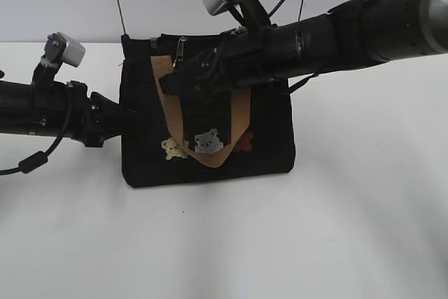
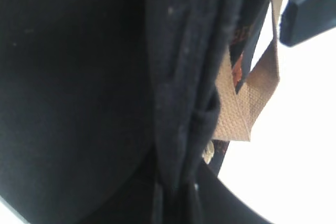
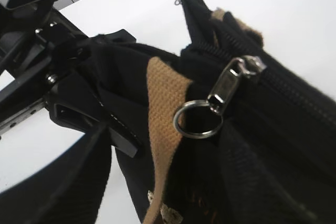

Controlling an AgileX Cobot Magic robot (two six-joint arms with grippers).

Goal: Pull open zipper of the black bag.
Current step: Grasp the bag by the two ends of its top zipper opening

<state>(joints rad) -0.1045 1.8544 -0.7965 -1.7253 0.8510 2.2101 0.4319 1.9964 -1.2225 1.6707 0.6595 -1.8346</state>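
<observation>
Now right hand (image 1: 175,78) beside zipper (image 3: 220,95)

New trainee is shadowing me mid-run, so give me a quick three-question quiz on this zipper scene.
1. True or false: the left gripper is clamped on the left side of the black bag.
2. The ring of the zipper pull is: A) gripped by the right gripper, B) hanging free, C) missing.
3. What colour is the handle draped over the bag's front?

Key: 1 true; 2 B; 3 tan.
</observation>
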